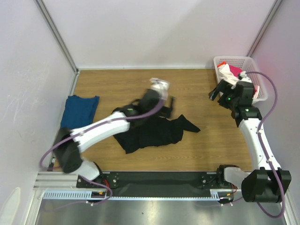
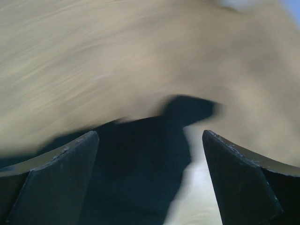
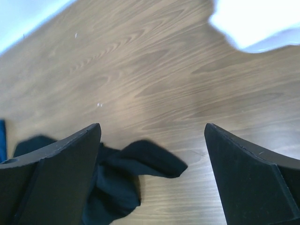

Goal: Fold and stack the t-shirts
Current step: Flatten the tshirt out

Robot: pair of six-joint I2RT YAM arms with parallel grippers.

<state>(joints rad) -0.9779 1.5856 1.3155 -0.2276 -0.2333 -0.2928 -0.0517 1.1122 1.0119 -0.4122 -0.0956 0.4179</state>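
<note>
The black t-shirt (image 1: 154,133) lies crumpled in the middle of the frame in the top view, with one sleeve pointing to the right and the body bunched under the left arm. The main risk, in my judgement, is that a grasp taken from here catches several layers of the bunched cloth and not one single edge. Then the shirt comes up as a lump and does not spread flat, and any fold made after that is crooked. A second risk is that the left arm, which reaches across the shirt, drags the cloth toward the left, where the dark blue t-shirt (image 1: 79,110) lies flat at the left side of the table (image 1: 206,145); the two are apart now.

The left gripper (image 2: 150,134) hovers over the upper edge of the black shirt. Its jaws are spread apart and nothing is between them. The left wrist view is smeared, so small details there cannot be read.

The right gripper (image 3: 152,125) hangs at the right of the frame, just in front of the white basket (image 1: 234,58), and it looks toward the sleeve. Its jaws are also released and empty. The white and pink-red t-shirts (image 1: 229,71) are inside the basket, not yet folded.
</note>
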